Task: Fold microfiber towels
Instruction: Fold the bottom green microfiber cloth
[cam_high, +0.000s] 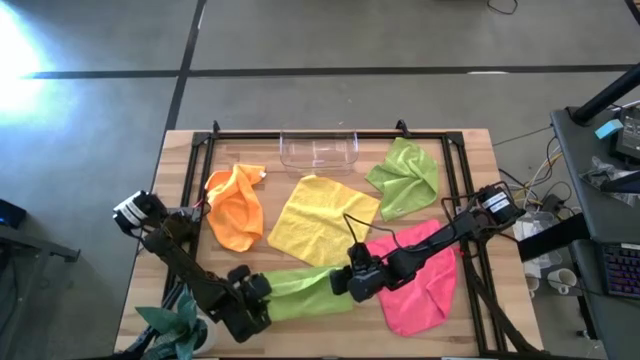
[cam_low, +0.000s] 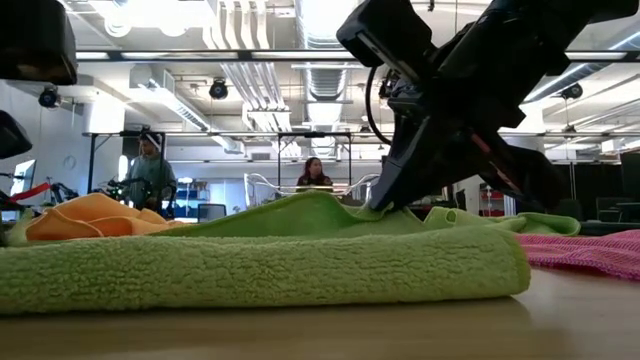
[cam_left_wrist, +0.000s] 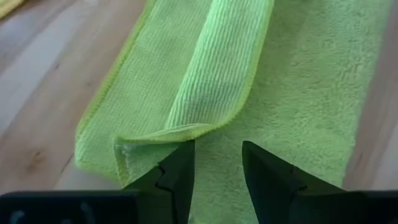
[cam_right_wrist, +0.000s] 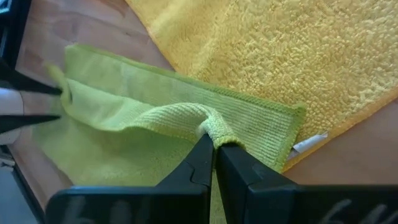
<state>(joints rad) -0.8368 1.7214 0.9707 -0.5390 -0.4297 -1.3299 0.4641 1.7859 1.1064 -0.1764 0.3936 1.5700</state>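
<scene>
A lime green towel (cam_high: 305, 290), folded into a long strip, lies flat on the table near its front edge. My left gripper (cam_left_wrist: 217, 155) stands open over the strip's left end, beside the rounded edge (cam_left_wrist: 186, 130) of a layer folded over on top. My right gripper (cam_right_wrist: 214, 146) is shut on the strip near its right end. Behind it the yellow towel (cam_high: 320, 220) lies spread flat. The orange towel (cam_high: 235, 205) lies crumpled at the left, a second green towel (cam_high: 405, 175) at the far right, and the pink towel (cam_high: 425, 285) under my right arm. Whether my left gripper's fingers (cam_left_wrist: 180, 165) touch the towel under them, I cannot tell. My right gripper pinches a small raised pucker (cam_right_wrist: 211, 124) of the green towel's top layer between its two fingers, close to the strip's right end. The fingers slant down from the table's right. The rest of the towel lies on the table, with a soft ridge running from the pinch toward the left end.
A clear plastic tray (cam_high: 318, 150) stands at the far middle of the table. A black frame (cam_high: 200, 170) runs along the left, far and right sides. People show in the room beyond the table in the low view.
</scene>
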